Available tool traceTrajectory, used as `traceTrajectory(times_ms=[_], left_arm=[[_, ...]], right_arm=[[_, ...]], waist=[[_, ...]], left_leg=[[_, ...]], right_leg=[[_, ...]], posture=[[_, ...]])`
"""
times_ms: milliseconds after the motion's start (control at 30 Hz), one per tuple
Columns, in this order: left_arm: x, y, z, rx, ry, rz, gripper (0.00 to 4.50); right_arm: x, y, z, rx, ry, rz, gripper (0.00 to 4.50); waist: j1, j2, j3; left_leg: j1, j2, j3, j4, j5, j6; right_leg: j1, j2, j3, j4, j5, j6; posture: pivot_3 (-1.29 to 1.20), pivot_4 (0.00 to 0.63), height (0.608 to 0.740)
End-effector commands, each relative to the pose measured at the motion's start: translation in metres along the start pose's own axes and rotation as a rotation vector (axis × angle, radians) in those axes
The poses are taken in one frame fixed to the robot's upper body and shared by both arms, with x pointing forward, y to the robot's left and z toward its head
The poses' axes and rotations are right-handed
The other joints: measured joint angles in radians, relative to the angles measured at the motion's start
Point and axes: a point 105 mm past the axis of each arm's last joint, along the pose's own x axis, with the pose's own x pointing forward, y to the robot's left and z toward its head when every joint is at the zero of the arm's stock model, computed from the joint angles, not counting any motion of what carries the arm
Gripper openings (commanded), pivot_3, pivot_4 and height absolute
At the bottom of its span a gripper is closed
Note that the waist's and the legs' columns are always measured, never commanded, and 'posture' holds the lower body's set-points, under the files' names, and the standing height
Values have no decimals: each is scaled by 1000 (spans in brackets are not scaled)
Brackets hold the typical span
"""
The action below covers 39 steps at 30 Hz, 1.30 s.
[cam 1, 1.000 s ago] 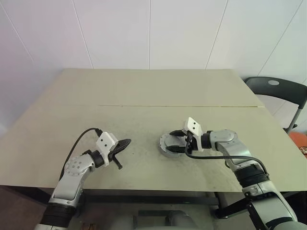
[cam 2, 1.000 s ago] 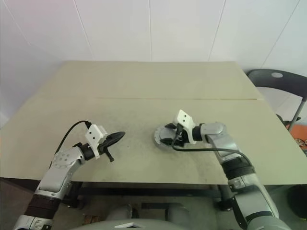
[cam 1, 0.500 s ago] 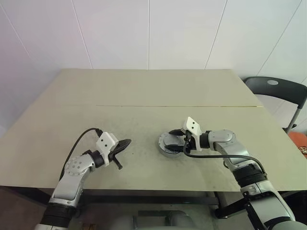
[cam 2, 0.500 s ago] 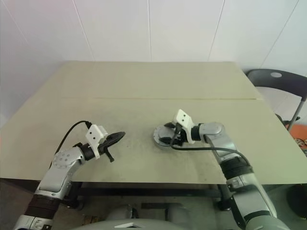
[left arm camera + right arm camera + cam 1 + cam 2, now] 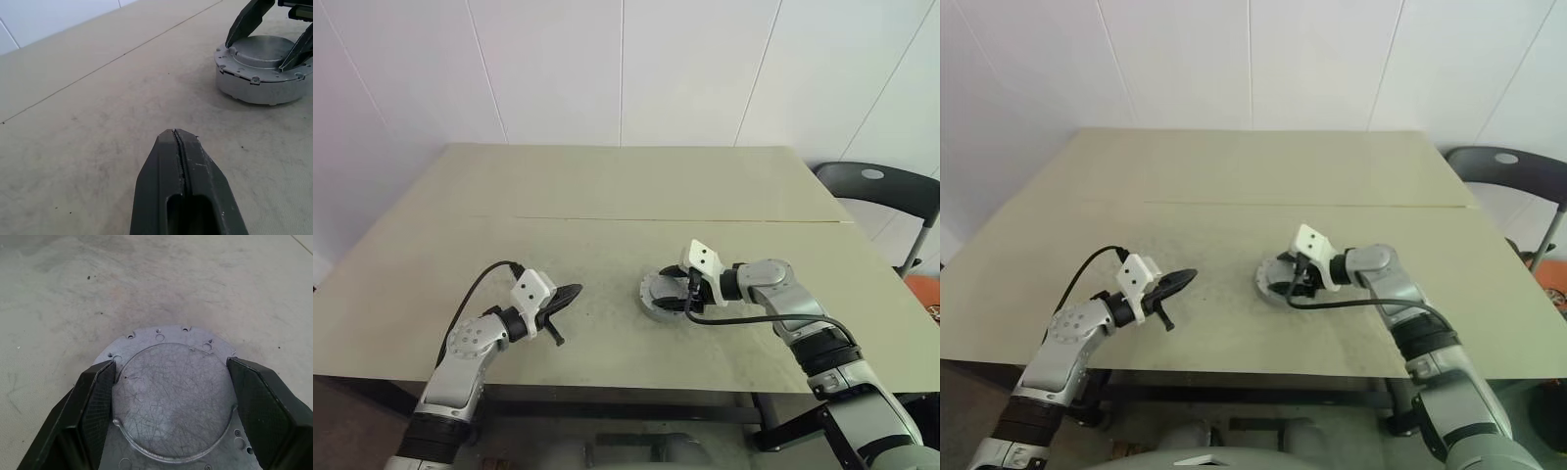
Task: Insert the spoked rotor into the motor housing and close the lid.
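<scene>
The left arm reaches low over the desk (image 5: 607,186), its tool (image 5: 570,294) pressed together and empty. Farther in, the right arm bends inward; its tool (image 5: 171,391) stands spread wide, fingers (image 5: 95,396) flanking the lid's (image 5: 264,51) raised centre atop the motor housing (image 5: 259,88).

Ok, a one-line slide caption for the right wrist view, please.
Right gripper straddles the lid seated on the motor housing, one black finger at each side of its raised centre.
</scene>
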Motion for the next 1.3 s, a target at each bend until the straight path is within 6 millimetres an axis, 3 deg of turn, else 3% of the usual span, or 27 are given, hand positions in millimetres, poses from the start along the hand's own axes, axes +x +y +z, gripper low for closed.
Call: traceTrajectory(times_ms=[33, 233, 367, 567, 700, 833, 1067, 1300], left_arm=[[3, 3, 10, 30, -25, -2, 0], [5, 2, 9, 29, -24, -10, 0], [5, 2, 9, 31, -23, -10, 0], [6, 1, 8, 29, -25, -14, 0], [6, 1, 8, 28, -23, -13, 0], [5, 1, 8, 27, -22, -11, 0], [9, -3, 9, 16, -30, -33, 0], [50, -3, 30, -27, -117, -128, 0]], right_arm=[[-10, 6, -46, 153, 151, 7, 3262], [-11, 26, -59, 254, 185, 101, 3262], [-10, 18, -35, 275, 36, 73, 3262], [-10, 3, -54, 171, 149, -38, 3262], [-4, -3, -52, 148, 128, -79, 3262], [-1, -6, -50, 128, 123, -108, 3262], [-1, 20, -74, 190, 240, 10, 3262], [0, 18, -70, 183, 224, 7, 3262]], waist=[[1, 0, 0], [19, -1, -5], [24, -4, -14], [19, -3, -15], [17, -2, -16], [16, -1, -15], [21, 0, -16], [25, -1, -17]], left_leg=[[0, 0, 0, 0, 0, 1], [-1, -1, 0, -4, -1, 2], [0, -2, 0, -15, -1, 2], [0, -2, 2, -20, -3, 1], [3, -1, 5, -19, -4, -1], [3, -1, 5, -19, -4, -1], [4, 3, 6, -17, -4, -1], [2, 3, 6, -17, -4, -1]], right_leg=[[0, -1, 0, 0, 0, 0], [0, -4, 0, -4, 0, 0], [0, -9, -4, -13, 0, 0], [-2, -28, -29, -14, 0, -1], [-1, -46, -52, -16, 4, -8], [-2, -49, -57, -18, 10, -17], [-2, -51, -66, -18, 11, -18], [-2, -58, -78, -21, 11, -18]], posture=[[0, 0, 740], [0, 0, 740], [0, 0, 740], [0, 0, 740], [0, 0, 740], [0, 0, 740], [0, 0, 740], [0, 0, 740]])
